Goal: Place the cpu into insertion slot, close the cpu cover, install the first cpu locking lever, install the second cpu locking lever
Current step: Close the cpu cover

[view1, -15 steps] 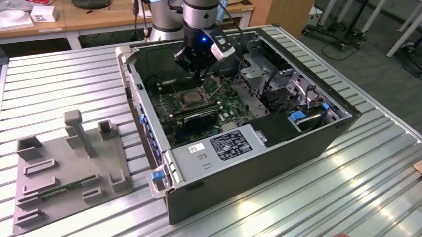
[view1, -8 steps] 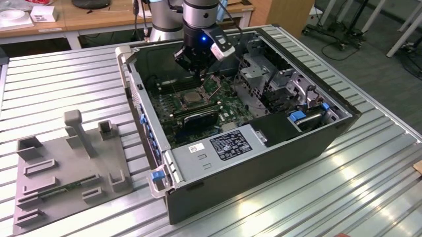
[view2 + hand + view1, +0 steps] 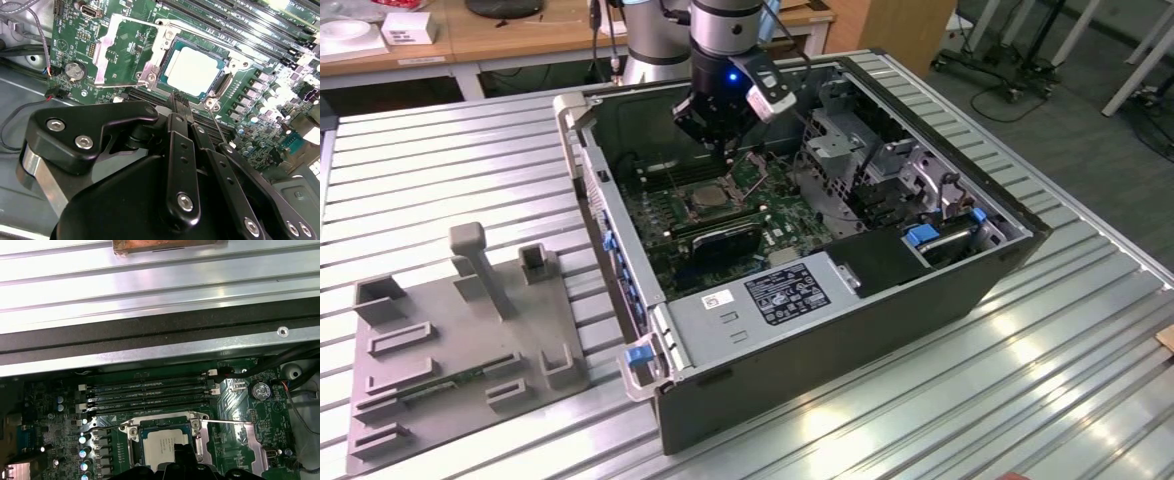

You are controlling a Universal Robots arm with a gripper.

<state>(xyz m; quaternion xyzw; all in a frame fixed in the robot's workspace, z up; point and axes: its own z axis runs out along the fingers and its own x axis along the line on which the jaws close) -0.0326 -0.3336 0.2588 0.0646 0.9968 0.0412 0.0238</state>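
Overhead, the gripper (image 3: 179, 100), jaws together and empty, hovers just above the slot (image 3: 167, 37) where the cpu (image 3: 192, 70) sits flat, while the cover (image 3: 102, 62) lies swung open beside the slot, toward the coin battery (image 3: 75, 70).

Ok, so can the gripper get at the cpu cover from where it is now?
Probably yes. The cpu cover lies flipped open beside the insertion slot with nothing over it, and the gripper hangs close above, inside the open case.
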